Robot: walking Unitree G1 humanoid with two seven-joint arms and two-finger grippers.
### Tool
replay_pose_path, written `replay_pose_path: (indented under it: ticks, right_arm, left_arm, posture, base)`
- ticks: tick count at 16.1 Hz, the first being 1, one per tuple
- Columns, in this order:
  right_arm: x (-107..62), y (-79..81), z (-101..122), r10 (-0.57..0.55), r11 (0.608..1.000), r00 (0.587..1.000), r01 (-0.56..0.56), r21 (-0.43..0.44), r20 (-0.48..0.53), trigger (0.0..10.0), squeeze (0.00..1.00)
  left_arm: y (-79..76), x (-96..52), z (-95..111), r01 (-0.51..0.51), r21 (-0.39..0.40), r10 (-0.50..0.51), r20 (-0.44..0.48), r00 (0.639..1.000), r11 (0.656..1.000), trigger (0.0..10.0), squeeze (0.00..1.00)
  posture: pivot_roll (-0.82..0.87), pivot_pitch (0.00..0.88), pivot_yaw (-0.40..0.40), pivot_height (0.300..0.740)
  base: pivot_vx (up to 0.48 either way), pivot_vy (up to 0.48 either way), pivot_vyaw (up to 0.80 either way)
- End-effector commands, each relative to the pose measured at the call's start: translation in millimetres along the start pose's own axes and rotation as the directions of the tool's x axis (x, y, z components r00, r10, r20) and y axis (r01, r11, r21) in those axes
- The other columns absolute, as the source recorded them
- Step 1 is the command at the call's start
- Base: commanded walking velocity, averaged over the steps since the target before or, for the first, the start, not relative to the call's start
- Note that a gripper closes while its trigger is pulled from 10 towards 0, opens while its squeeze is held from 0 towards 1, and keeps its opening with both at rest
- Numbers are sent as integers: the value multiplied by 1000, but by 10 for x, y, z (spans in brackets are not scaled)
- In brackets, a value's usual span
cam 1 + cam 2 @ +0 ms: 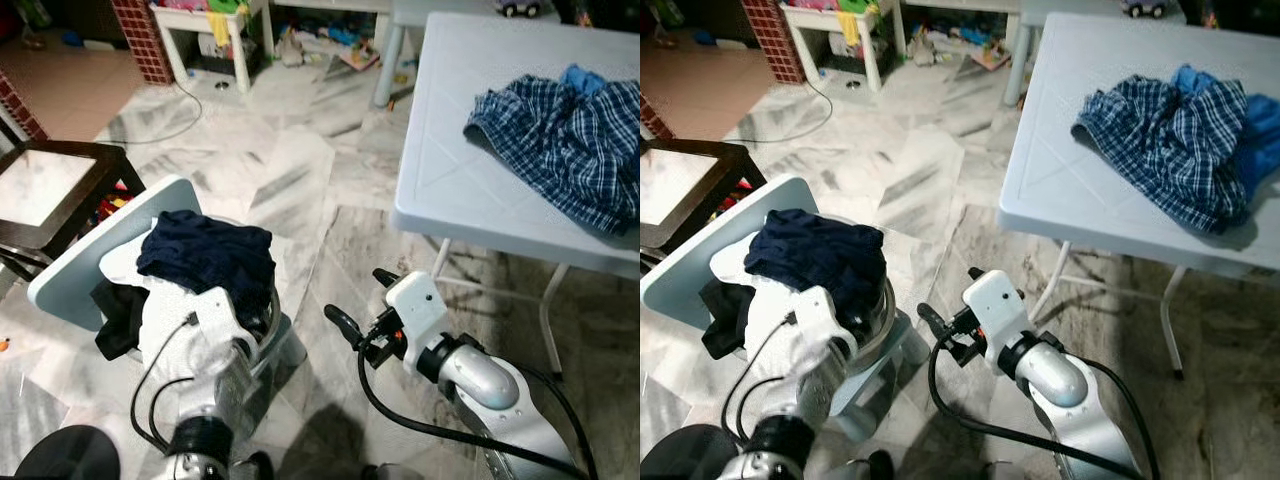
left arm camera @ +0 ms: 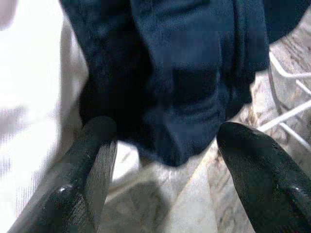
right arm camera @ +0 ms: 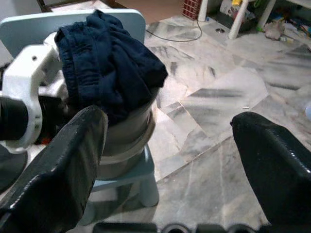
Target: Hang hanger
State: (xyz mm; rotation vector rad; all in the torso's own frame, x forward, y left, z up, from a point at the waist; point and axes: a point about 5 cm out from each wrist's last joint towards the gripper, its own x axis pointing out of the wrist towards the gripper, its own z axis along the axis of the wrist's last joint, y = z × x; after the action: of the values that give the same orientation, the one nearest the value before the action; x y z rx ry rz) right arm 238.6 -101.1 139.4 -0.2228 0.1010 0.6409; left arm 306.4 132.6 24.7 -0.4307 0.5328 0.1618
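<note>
Both grippers hung spread apart, grasping nothing.
We saw our left gripper (image 2: 165,145) just beside the navy garment (image 1: 205,255) heaped in the basket (image 3: 131,131); our right gripper (image 1: 362,303) hovered over marble floor (image 1: 290,170). We could not spot any hanger.

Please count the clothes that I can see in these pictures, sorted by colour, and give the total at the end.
Dark navy, on top of the basket: 1
Black, hanging at the basket's side: 1
White, in the basket: 1
Blue checked, on the table: 1
Plain blue, behind the checked one: 1
Total: 5
</note>
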Motion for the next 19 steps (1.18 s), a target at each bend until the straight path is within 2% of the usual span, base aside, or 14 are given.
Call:
replay_pose_path:
  ticks: [1, 2, 3, 4, 8, 11, 16, 19]
  right_arm:
    - [-28, 10, 21, -2, 1000, 1000, 2, 5, 5, 10000, 0]
    - [-53, 0, 12, -12, 1000, 1000, 12, 6, -1, 10000, 0]
    - [-63, -4, 16, -16, 1000, 1000, 16, 7, -5, 10000, 0]
    - [-59, -1, 23, -17, 1000, 1000, 17, 7, -5, 10000, 0]
    - [-86, 54, -2, 29, 1000, 999, -29, 7, -29, 10000, 0]
    - [-74, 48, -7, 28, 1000, 999, -28, 4, -35, 10000, 0]
    - [-35, 42, -2, 31, 1000, 999, -31, 0, -29, 10000, 0]
    - [-6, 36, 3, 31, 1000, 999, -31, -2, -23, 10000, 0]
  left_arm:
    - [34, 5, -28, -3, -10, 3, -10, 1000, 1000, 10000, 0]
    - [1, 26, 40, 13, 2, -13, 7, 1000, 1000, 10000, 0]
    - [-59, 51, 82, 40, 21, -40, 7, 999, 999, 627, 0]
    - [-78, 60, 72, 53, 47, -53, 1, 999, 997, 0, 0]
    - [-117, 88, 50, 79, 91, -79, -1, 997, 993, 0, 0]
    - [-62, 100, 27, 69, 91, -68, -15, 998, 993, 0, 0]
    - [45, 120, 108, 38, 68, -39, 6, 999, 997, 0, 0]
    - [48, 124, 160, 37, 108, -41, 36, 999, 994, 0, 0]
  posture:
    - [-248, 225, 24, 740]
    - [-255, 231, 29, 740]
    - [-255, 232, 30, 740]
    - [-258, 235, 33, 740]
    - [-261, 235, 34, 740]
    - [-259, 232, 35, 740]
    - [-247, 218, 37, 740]
    - [-239, 208, 40, 740]
  base:
    - [0, 0, 0]
    - [0, 0, 0]
    - [0, 0, 0]
    - [0, 0, 0]
    - [0, 0, 0]
    - [0, 0, 0]
    - [0, 0, 0]
    - [0, 0, 0]
